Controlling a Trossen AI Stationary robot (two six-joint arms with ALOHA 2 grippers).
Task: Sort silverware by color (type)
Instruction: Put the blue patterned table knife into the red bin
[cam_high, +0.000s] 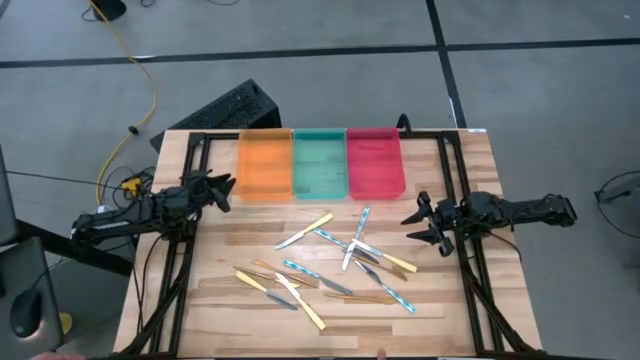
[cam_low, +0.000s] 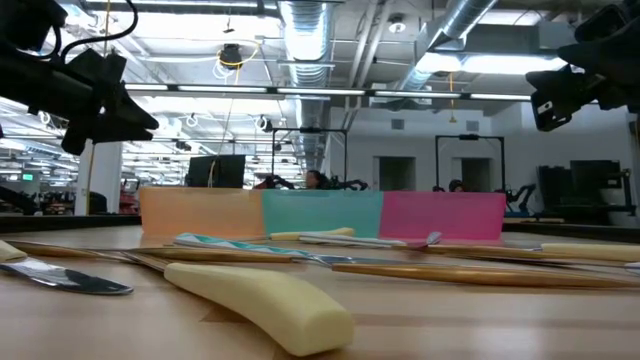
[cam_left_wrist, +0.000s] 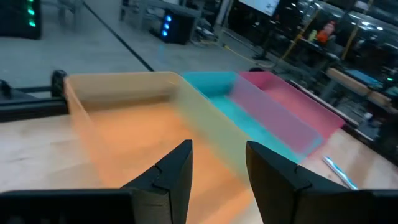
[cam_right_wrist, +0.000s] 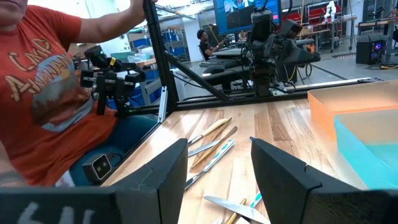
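The silverware (cam_high: 330, 265) lies scattered flat on the wooden table's middle: thin bronze-gold pieces, pale yellow-handled pieces (cam_low: 260, 295) and silver pieces with bluish handles (cam_high: 357, 235). My left gripper (cam_high: 222, 190) is open and empty above the table beside the orange tray (cam_high: 265, 163); in the left wrist view its fingers (cam_left_wrist: 217, 171) point at that tray. My right gripper (cam_high: 422, 225) is open and empty at the table's right, raised above the top, right of the utensils (cam_right_wrist: 211, 149).
Three trays stand side by side at the far edge: orange, green (cam_high: 319, 163) and red (cam_high: 375, 162). Black frame rails (cam_high: 455, 180) run along both table sides. A person in an orange shirt (cam_right_wrist: 56, 93) sits at the near side.
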